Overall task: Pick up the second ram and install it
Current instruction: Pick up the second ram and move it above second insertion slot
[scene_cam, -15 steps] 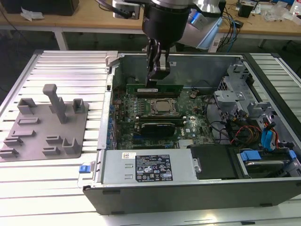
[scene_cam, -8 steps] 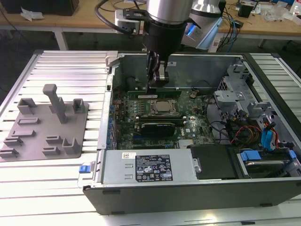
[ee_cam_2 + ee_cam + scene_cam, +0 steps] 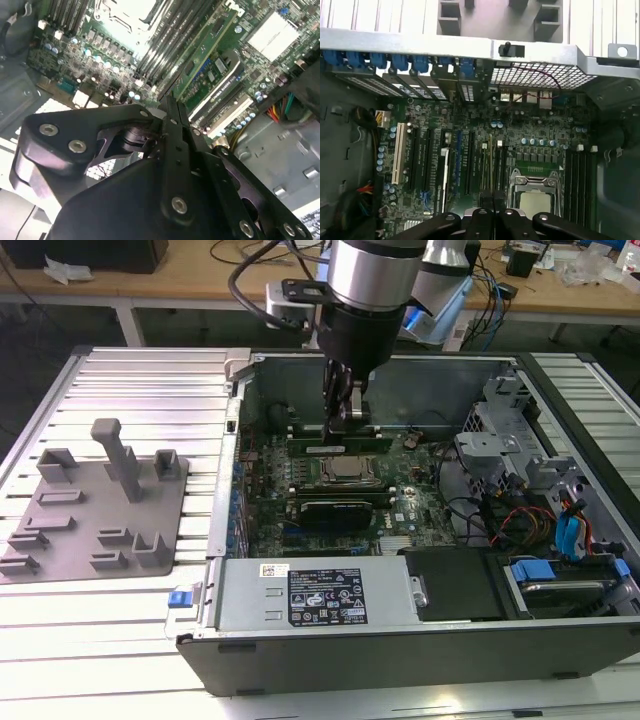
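My tool point(image 3: 492, 197) has its two fingers pressed together on the second ram point(image 3: 207, 52). It pinches the thin green stick at about the middle, I judge so that it hangs level and both ends can meet a slot together. In the first wrist view the stick shows edge-on as a pale line running straight out from the seam between my fingers. It lies parallel to the memory slots point(image 3: 501, 165) below it, and held that way it needs no twisting to go in. Whether its lower edge touches a slot I cannot tell.

Just beside that bank lies the processor socket point(image 3: 535, 200), and on the bank's other side stands the black expansion card point(image 3: 335, 510). In the exterior view I reach straight down into the open computer case point(image 3: 400, 665). Well apart, at the exterior view's left, the grey fixture plate point(image 3: 85, 512) lies on the ribbed counter point(image 3: 140, 380), outside the case, where I judge parts are easy to reach.
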